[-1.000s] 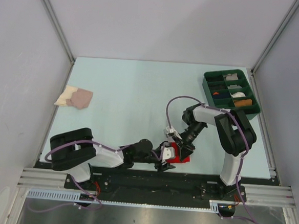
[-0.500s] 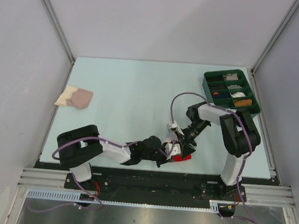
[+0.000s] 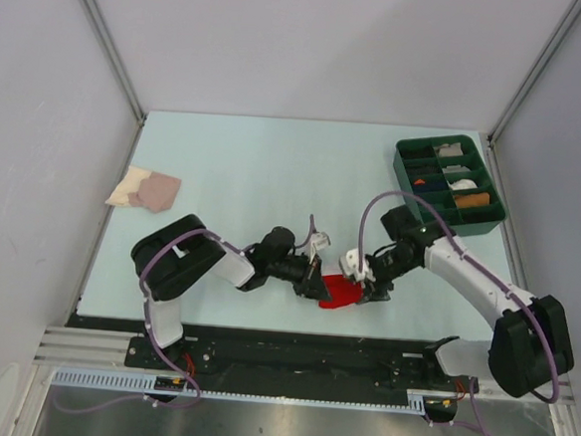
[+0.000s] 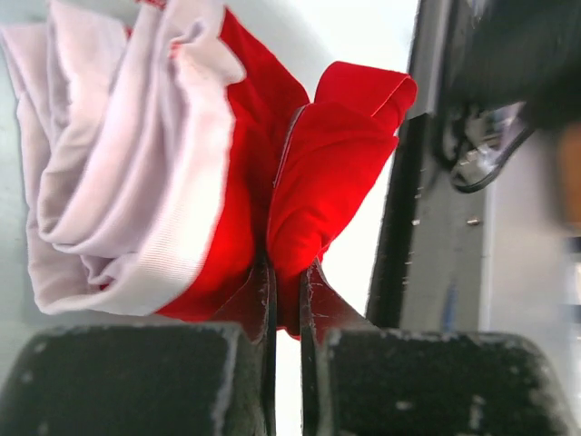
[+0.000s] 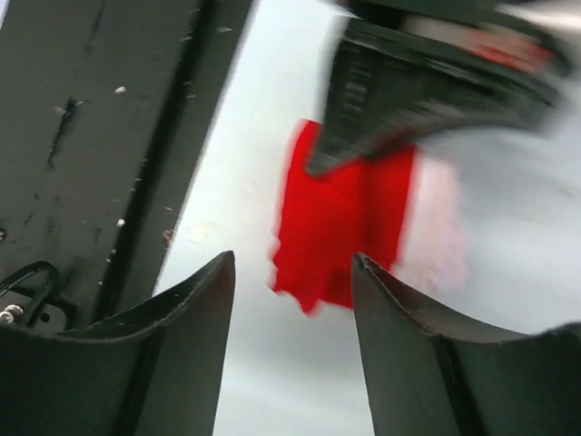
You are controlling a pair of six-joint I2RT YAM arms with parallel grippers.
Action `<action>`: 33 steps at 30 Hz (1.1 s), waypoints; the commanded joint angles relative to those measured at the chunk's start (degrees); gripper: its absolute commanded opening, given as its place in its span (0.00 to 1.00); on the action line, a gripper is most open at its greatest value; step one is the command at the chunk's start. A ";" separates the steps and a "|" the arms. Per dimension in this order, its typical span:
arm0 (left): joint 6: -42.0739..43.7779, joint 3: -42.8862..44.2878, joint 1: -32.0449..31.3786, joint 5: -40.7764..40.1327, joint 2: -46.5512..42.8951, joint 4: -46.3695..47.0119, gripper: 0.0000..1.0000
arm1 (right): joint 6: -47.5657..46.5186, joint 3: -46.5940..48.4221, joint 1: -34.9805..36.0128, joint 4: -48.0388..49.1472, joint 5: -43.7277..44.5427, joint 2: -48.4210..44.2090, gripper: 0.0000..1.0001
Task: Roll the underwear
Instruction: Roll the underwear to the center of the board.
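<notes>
Two grippers meet at the underwear (image 3: pixel 341 294), a soft bunched heap of bright red knit with ribbed white trim, lying on the pale table (image 3: pixel 273 177) close to its near edge. The left gripper (image 4: pixel 286 272) is clamped tight on a red fold. The right gripper (image 5: pixel 290 272) stands with jaws apart, nothing between them, just beside the cloth, the table's broad surface stretching beyond

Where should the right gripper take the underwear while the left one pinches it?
Probably the loose red corner nearest the right gripper, coming straight ahead with its open jaws. The left gripper is shut on a red fold of the bunched underwear, so that corner sticks out free.
</notes>
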 commanded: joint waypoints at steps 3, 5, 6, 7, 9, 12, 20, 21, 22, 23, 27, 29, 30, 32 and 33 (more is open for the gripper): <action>-6.82 3.20 2.35 1.06 8.37 -11.26 0.00 | 3.16 -11.20 11.62 18.21 12.07 -6.33 0.63; -6.65 4.09 2.61 0.88 8.90 -12.32 0.00 | 4.04 -12.18 13.47 21.73 14.78 -5.90 0.63; -6.56 4.26 2.79 0.88 8.98 -13.11 0.00 | 4.22 -12.62 13.82 22.44 15.41 -5.11 0.63; -6.56 4.44 2.96 0.88 9.16 -13.29 0.00 | 4.05 -12.80 14.17 23.23 15.76 -4.67 0.63; -6.56 4.44 3.32 0.88 9.34 -13.73 0.00 | 3.87 -13.33 14.53 24.11 17.08 -3.70 0.63; -7.26 4.00 3.76 0.18 9.08 -13.29 0.04 | 3.60 -15.26 15.76 26.65 19.98 -1.59 0.63; -10.42 0.49 5.16 -5.26 1.97 -6.11 0.34 | 5.18 -17.90 16.64 31.14 26.75 4.12 0.57; -10.60 -1.60 5.42 -7.62 -2.31 -4.69 0.43 | 5.45 -17.90 16.20 30.97 26.75 4.47 0.56; -9.64 -2.58 5.43 -8.95 -4.61 -3.63 0.47 | 5.62 -17.90 16.03 30.97 26.67 4.65 0.54; -8.42 -3.37 5.43 -10.35 -6.99 -2.67 0.48 | 5.97 -17.64 15.76 30.97 26.41 5.18 0.53; 0.54 -9.95 4.55 -16.07 -18.85 -1.25 0.54 | 8.34 -13.01 12.70 24.94 21.76 7.89 0.40; 5.99 -12.95 3.41 -18.10 -24.31 0.67 0.56 | 8.70 -9.92 11.28 21.06 17.19 9.83 0.34; 7.66 -15.66 2.01 -18.54 -25.63 1.38 0.57 | 8.79 -7.20 10.67 17.03 15.78 11.75 0.33; 13.02 -18.66 -0.19 -19.07 -28.89 5.75 0.62 | 9.05 -4.29 9.00 12.88 11.74 13.61 0.29; 15.04 -21.55 -2.98 -19.50 -29.94 7.52 0.63 | 9.14 -3.15 8.64 8.77 10.33 15.62 0.29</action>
